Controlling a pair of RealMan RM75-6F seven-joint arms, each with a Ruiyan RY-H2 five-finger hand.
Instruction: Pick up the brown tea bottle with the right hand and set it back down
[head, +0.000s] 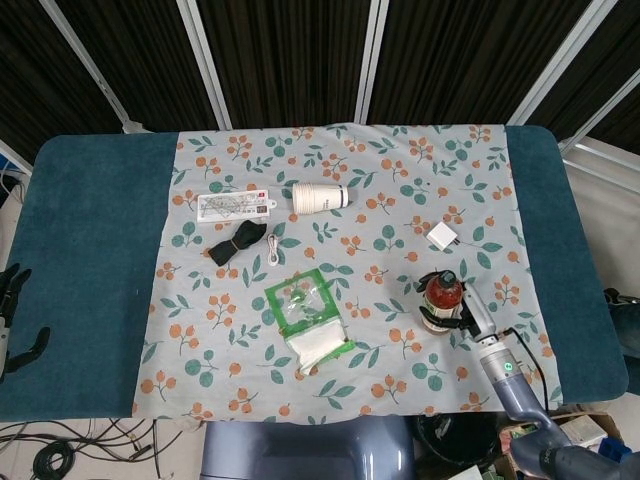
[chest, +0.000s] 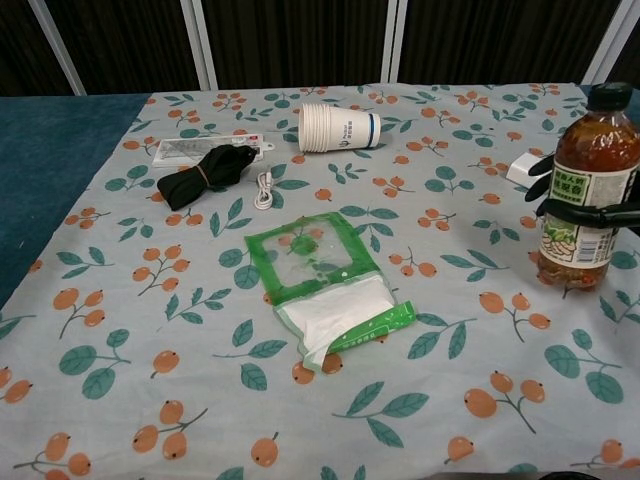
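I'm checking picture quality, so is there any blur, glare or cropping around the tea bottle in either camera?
Head view: sharp, even light, brown tea bottle small. Chest view: bottle sharp with a soft shadow beneath; right hand cropped by the frame's edge.

**Where things sit on my table**

I see a cloth (head: 400, 180) spread over the middle of the table (head: 90, 250). Toward the far side, a stack of paper cups (head: 320, 197) lies on its side, with a flat packet (head: 236, 206) to its left. Just nearer than the packet lie a strap (head: 237, 243) and, to its right, a small cable (head: 273, 249). A plastic bag (head: 308, 323) lies in the middle. A charger (head: 440, 237) sits to the right, and nearer me my right hand (head: 462, 312) holds the tea bottle (head: 443, 295) upright. My left hand (head: 12, 315) hangs off the table's left edge.
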